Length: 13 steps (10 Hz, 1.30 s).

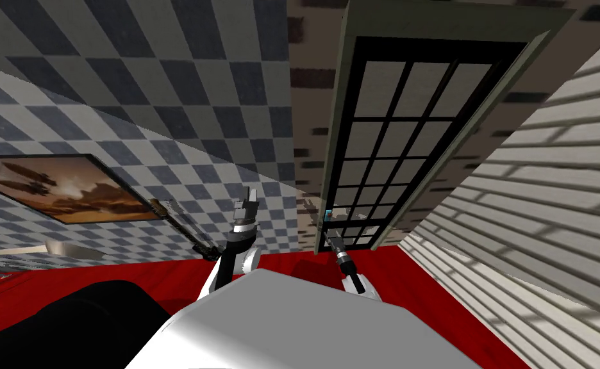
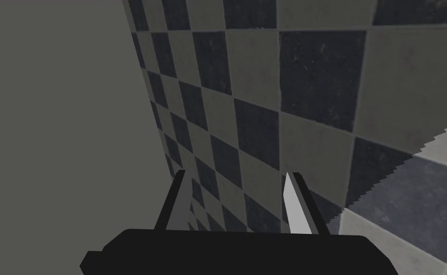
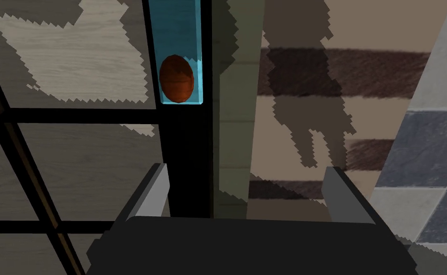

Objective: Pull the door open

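just short of the brown door knob [image 3: 176, 79], right hand [image 3: 245, 168] wide open, empty

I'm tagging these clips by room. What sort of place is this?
Probably a hallway or entry inside a house: a black-framed, many-paned door with a brown knob, checkered walls and a framed picture hanging on one.
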Tool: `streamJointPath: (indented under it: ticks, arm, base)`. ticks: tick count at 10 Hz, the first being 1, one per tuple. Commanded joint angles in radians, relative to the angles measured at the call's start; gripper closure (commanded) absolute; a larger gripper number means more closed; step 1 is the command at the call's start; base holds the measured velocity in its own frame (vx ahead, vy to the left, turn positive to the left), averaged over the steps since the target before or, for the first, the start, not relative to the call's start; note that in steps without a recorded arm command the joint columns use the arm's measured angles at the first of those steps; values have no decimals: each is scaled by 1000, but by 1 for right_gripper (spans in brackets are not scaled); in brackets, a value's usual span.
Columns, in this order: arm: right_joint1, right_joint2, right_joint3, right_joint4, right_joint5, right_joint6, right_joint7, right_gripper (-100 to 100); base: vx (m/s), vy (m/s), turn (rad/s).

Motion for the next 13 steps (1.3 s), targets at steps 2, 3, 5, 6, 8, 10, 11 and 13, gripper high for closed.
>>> streamJointPath:
  ticks: [2,3,5,6,8,10,11,13]
  arm:
    - [20,-4,-21,-29,-26,17,23,-100]
    - [26,-2,-28,-37,-36,22,31,-100]
    - [33,1,-39,-48,-49,29,43,-100]
    - [39,4,-47,-56,-59,34,51,-100]
    - [56,23,-71,-80,-88,50,77,-100]
    - [65,40,-85,-95,-106,59,92,-100]
    - [70,50,-91,-102,-114,64,99,-100]
    - [74,60,-97,-107,-121,67,105,-100]
  base:
    - [4,48,273]
    - [66,29,320]
    - [59,11,124]
    - [82,-7,313]
    - [135,-45,253]
    - [179,-167,46]
    - [136,-177,-71]
    - [185,-152,-102]
